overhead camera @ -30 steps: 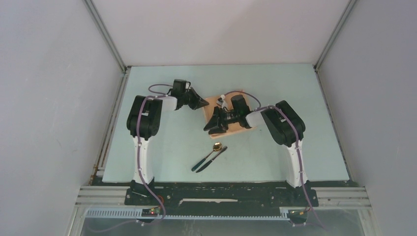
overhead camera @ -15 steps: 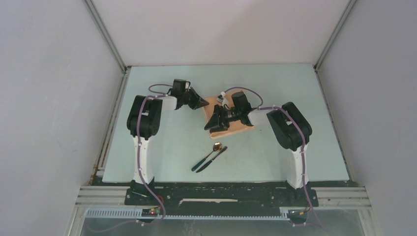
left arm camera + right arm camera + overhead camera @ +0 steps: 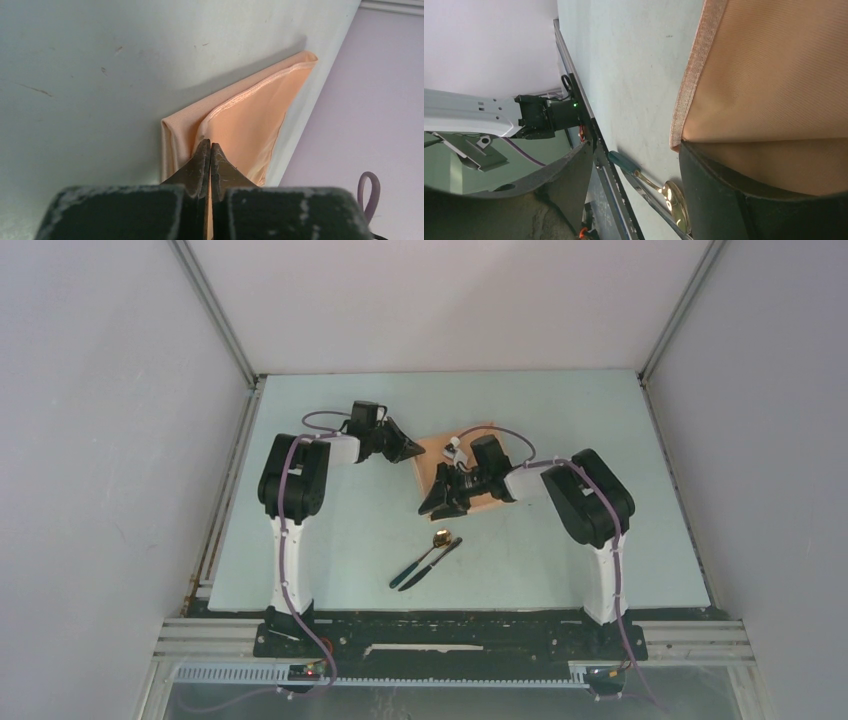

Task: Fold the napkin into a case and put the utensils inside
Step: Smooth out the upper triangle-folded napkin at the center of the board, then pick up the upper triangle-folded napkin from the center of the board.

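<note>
The napkin (image 3: 250, 115) is thin matt cloth with a stitched hem; the spoon (image 3: 672, 196) has a glossy gold bowl.

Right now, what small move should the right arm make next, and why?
Probably close the right tool on the napkin hem. Its jaws stand open astride that edge, one finger over the cloth and one over bare table, while the shut left tool meets the cloth at another corner. The utensils lie apart on the table, so folding likely comes first.

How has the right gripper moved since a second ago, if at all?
Yes, slightly: the right gripper has shifted rightward and a little nearer the spoon.
</note>
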### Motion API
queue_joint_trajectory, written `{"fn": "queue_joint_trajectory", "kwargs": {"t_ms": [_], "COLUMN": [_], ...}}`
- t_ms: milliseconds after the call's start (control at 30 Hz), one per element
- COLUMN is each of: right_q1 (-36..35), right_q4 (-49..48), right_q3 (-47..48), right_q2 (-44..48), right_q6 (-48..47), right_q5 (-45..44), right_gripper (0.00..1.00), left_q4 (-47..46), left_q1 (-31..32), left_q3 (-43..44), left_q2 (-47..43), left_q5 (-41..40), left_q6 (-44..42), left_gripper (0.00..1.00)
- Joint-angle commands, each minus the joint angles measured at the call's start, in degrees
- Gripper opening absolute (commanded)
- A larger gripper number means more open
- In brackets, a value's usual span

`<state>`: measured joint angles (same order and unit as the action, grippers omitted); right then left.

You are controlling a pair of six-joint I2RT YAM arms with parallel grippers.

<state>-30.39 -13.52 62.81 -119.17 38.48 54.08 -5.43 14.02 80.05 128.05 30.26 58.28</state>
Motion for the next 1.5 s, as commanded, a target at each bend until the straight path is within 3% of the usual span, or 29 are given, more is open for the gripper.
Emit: {"fn": "queue_joint_trajectory", "kwargs": {"t_ms": [0, 200, 367, 500, 633, 700, 800, 1100, 1267, 1467], "right_q1": [0.0, 0.8, 0.1, -3.0, -9.4, -11.8, -15.1, -20.8, -21.9, -22.3], "right_q4": [1.3, 5.2, 15.3, 25.7, 38.5, 42.5, 47.0, 56.0, 57.1, 57.8], "right_q3": [-0.2, -0.2, -0.1, 3.5, 11.3, 14.9, 19.9, 34.2, 37.4, 38.5], "right_q2": [4.2, 10.3, 14.0, 16.6, 16.8, 15.5, 12.7, 1.8, -1.2, -3.4], "right_q6": [-2.4, -4.2, -11.5, -16.8, -21.8, -22.9, -23.3, -22.6, -22.3, -22.2], "right_q5": [-2.9, -5.3, -13.9, -28.3, -51.2, -56.9, -61.6, -68.2, -67.7, -67.4], "right_gripper": [0.73, 0.74, 0.74, 0.72, 0.6, 0.56, 0.5, 0.51, 0.47, 0.38], "left_q4": [3.0, 7.0, 9.0, 10.9, 15.0, 17.5, 22.8, 40.0, 40.1, 39.3], "left_q1": [-0.9, -0.9, -0.9, -1.1, -1.1, -1.2, -2.4, -13.7, -17.3, -20.6], "left_q3": [1.9, 3.9, 5.0, 3.3, -2.4, -5.8, -9.1, -12.7, -16.6, -18.5], "left_q2": [1.7, -1.9, -8.3, -15.9, -27.2, -33.1, -42.1, -59.2, -61.8, -59.5], "left_q5": [-1.1, -0.5, 1.4, 2.6, 0.8, -0.1, -1.2, -14.5, -16.7, -12.4], "left_q6": [-1.7, -4.9, -4.0, -3.2, -4.9, -6.3, -9.5, -22.4, -25.0, -25.7], "left_gripper": [0.0, 0.03, 0.22, 0.4, 0.53, 0.58, 0.6, 0.62, 0.62, 0.62]}}
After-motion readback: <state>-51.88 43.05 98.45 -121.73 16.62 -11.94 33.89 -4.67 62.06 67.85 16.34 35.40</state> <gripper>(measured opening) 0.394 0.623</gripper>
